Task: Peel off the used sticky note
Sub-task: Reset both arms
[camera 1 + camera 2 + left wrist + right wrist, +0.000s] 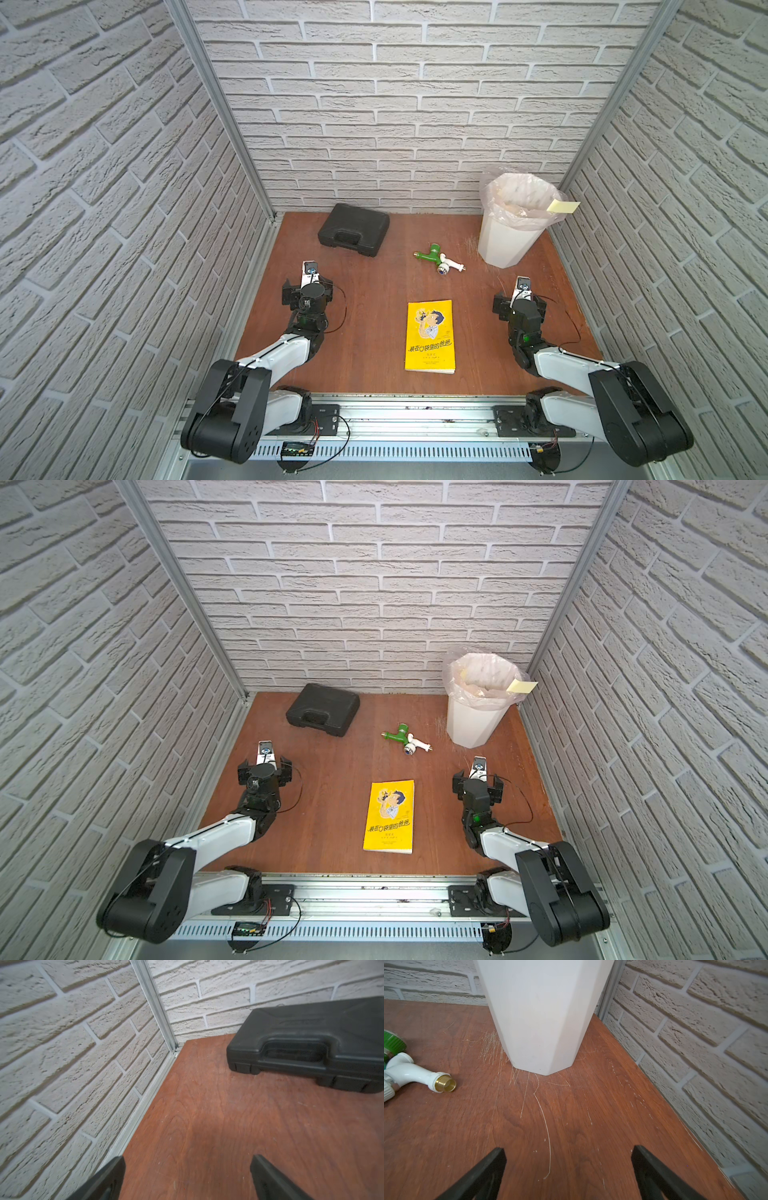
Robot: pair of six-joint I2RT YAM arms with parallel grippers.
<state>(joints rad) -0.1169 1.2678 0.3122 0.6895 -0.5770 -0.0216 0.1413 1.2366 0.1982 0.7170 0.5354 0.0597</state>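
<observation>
On the left, left claw (188, 1169) is spread fully wide with nothing between the jaws. Its black fingers (108, 1180) sit over bare bench (365, 299), clear of everything. Past it, toward the back wall, is the case (354, 229): black moulded plastic, matte, rounded corners, recessed carry handle, lying flat and closed. In the centre near the front edge is the book (430, 336), with a glossy yellow cover, a cartoon figure and a Chinese title, flat and closed. Behind it, between case and bin, the tap (438, 259) lies on its side: green plastic body joined to a white one, with a brass threaded end. The bin (505, 245) stands upright in the back right corner. It is white and faceted, tapering to a narrower base, with a thin clear liner (513, 222) folded over the rim. The right claw (569, 1153) is likewise spread wide and empty, over the bench just in front of the bin, touching neither bin nor tap. The sticky note (563, 206) is pale yellow and rectangular. One end is stuck to the liner at the bin's right rim and the rest juts out past the rim, as both top views show. It is well apart from both claws. The bench is reddish-brown wood grain, with pale scratches (492, 1047) around the bin base. The walls (374, 104) are rough white faux brick, with aluminium posts (224, 112) in the corners.
</observation>
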